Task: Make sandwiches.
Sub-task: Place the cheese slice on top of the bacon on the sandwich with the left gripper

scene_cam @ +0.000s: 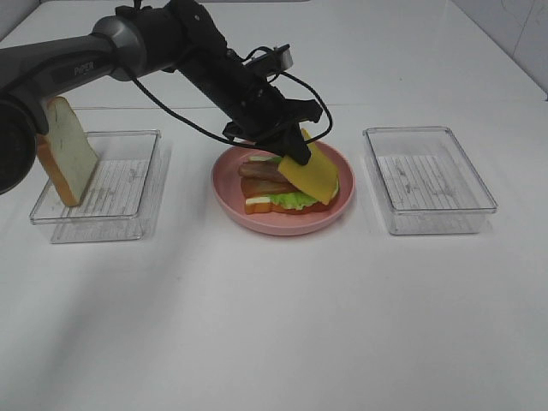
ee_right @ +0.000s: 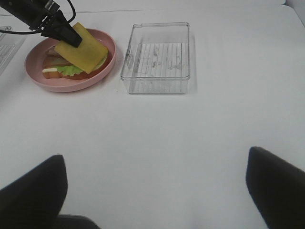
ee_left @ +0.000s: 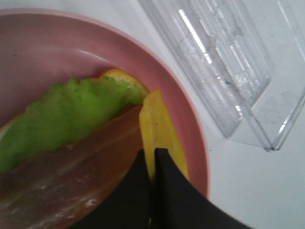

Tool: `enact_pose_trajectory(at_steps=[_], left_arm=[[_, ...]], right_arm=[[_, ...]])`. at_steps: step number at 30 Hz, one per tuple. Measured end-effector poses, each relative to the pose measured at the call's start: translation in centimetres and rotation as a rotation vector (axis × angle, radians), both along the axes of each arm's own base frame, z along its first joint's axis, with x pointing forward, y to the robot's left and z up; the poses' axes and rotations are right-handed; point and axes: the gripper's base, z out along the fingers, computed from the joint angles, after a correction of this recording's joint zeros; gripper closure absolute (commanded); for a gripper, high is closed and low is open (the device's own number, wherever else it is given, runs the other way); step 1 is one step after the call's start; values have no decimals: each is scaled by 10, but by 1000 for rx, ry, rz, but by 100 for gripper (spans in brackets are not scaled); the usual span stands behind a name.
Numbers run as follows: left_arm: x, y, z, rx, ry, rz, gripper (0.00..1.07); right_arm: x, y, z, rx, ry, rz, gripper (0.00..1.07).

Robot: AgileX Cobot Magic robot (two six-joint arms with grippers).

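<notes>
So the sandwich (scene_cam: 287,190) is half built on the pink plate (scene_cam: 231,195) in the middle of the worktop (scene_cam: 274,325): bread at the bottom, green lettuce (ee_left: 71,112), reddish meat strips (ee_left: 71,167) on top. The yellow cheese slice (scene_cam: 312,171) is pinched at one corner by the left claw (scene_cam: 301,157), which is clamped tight on it. The slice hangs tilted, long axis sloping down from the claw toward the right-near rim of the plate, so the stack sits just below and a bit left of the cheese. I'd say the drop hinges on that: the slice overhangs the right side and probably wants nudging left and laying flat before letting go, or it'll slide off the meat

The top bread slice (scene_cam: 67,150) stands on edge in the left clear tray (scene_cam: 137,214). The right tray (scene_cam: 428,180) looks bare. The right claw (ee_right: 157,191) sits near, well off to the right, wide apart and holding nothing, so the left arm is clearly the closer one
</notes>
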Motion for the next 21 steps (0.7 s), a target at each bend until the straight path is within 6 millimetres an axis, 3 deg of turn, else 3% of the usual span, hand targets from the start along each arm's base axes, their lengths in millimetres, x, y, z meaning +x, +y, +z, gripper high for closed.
enact_pose_trajectory(at_steps=[14,15,16,17,18,19,20,21], left_arm=[[4,8,-6,105,-23,52,104],[5,8,-6,108,-22,57,95],[5,8,-6,108,-22,57,95],[5,9,-6,109,-22,60,88],[5,9,-6,115,-23,63,71],[5,9,-6,115,-23,63,71],[6,10,-5,128,-30,65,61],[6,11,-4,137,-32,68,35]], right_arm=[[0,0,0,0,0,0,11],[0,0,0,0,0,0,11],[0,0,0,0,0,0,11],[0,0,0,0,0,0,11],[0,0,0,0,0,0,11],[0,0,0,0,0,0,11],[0,0,0,0,0,0,11],[0,0,0,0,0,0,11]])
